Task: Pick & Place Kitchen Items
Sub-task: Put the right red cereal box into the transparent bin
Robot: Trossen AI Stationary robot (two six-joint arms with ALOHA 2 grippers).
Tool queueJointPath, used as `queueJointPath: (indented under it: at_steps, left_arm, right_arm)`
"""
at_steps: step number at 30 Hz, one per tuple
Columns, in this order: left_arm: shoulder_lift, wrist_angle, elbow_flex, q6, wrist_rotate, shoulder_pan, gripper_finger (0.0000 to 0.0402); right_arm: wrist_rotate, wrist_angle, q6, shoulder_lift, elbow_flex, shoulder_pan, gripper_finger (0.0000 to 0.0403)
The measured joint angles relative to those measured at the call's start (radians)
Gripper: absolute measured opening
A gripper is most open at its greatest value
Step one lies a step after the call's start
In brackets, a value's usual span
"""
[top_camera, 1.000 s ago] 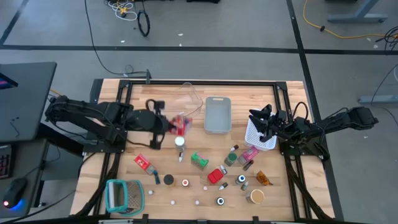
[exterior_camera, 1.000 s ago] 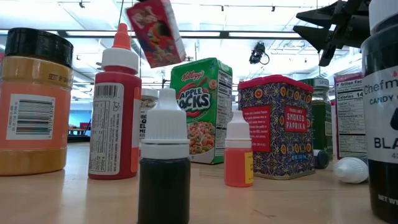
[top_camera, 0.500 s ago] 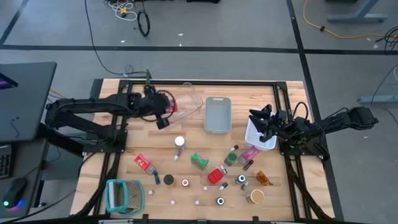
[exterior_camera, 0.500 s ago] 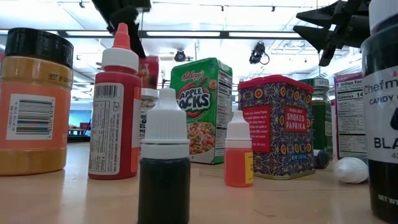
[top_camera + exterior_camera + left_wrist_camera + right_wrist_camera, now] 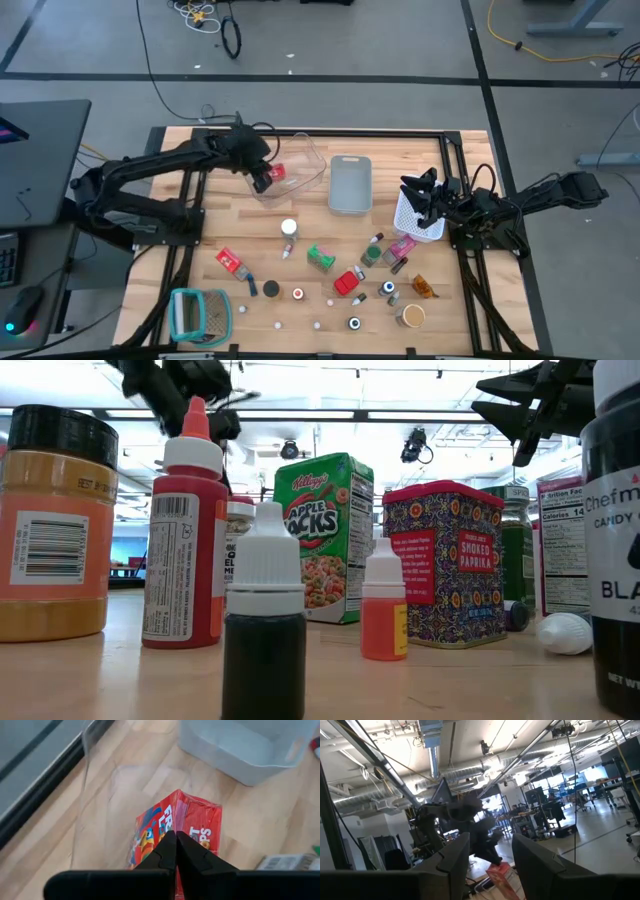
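One left hand [image 5: 176, 851] clenched on red cereal box [image 5: 177, 832], over clear bin [image 5: 300, 165], right hand [image 5: 418, 193] parted, empty.

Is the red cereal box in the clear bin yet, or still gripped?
Still gripped: the left gripper is shut on the red cereal box, holding it over the clear bin. Whether it touches the bin's floor, cannot tell.

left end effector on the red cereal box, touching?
Touching. Left wrist view: the left end effector has its fingers pinched shut on the red cereal box's top edge, no gap, above the clear bin.
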Motion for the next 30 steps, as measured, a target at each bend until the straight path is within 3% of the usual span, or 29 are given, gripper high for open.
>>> queueJointPath:
  at_steps: [6, 23, 30]
  left_arm:
    - [0.000, 0.025, -0.071, -0.043, 0.097, 0.097, 0.0012]
    - [0.000, 0.065, -0.115, 0.014, -0.143, 0.158, 0.0069]
    - [0.000, 0.068, -0.115, 0.081, -0.150, 0.158, 0.0124]
  right_arm:
    - [0.000, 0.000, 0.000, 0.000, 0.000, 0.000, 0.0160]
    - [0.000, 0.000, 0.000, 0.000, 0.000, 0.000, 0.0160]
    - [0.000, 0.000, 0.000, 0.000, 0.000, 0.000, 0.0160]
